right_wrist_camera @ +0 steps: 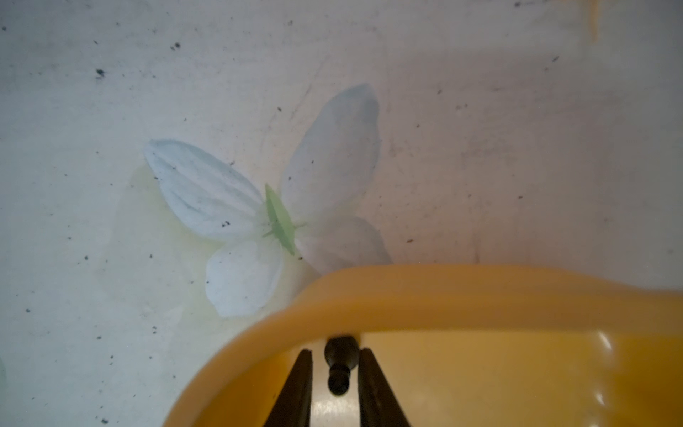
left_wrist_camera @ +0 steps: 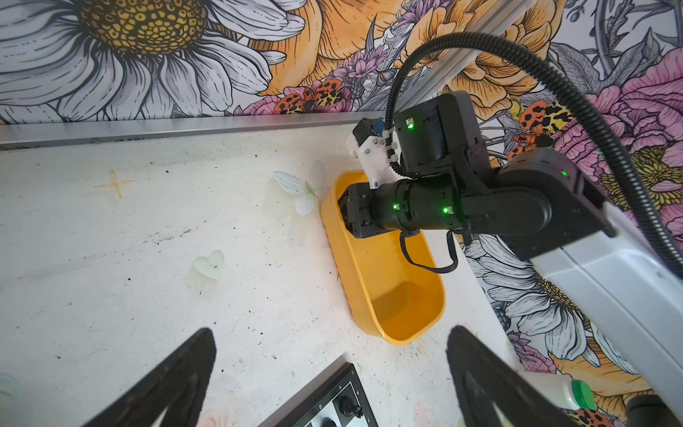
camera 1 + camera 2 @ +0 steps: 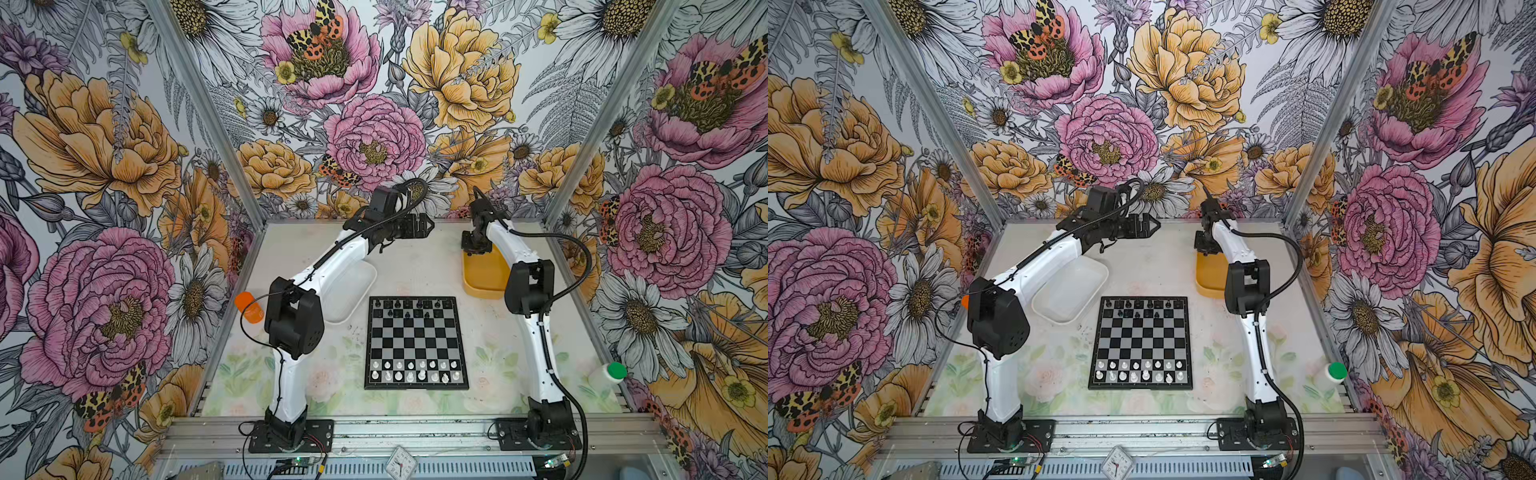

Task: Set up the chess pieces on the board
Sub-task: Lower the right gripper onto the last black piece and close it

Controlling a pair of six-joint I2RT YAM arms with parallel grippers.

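Board (image 3: 417, 340) well back from both grippers toward the bases, pieces (image 3: 421, 375) on its end rows, yellow tub (image 1: 480, 292) under right gripper (image 1: 336, 350), left gripper (image 2: 332, 332) spread wide, right jaws narrow around black pawn (image 1: 338, 379), grip unclear.

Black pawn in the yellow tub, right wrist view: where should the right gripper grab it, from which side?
Probably across the wide base of the black pawn, not its small round head, which could slip. It seems to lie on its side, base at the yellow tub's wall, head toward the right gripper. Come in from the head end, jaws straddling its flanks.
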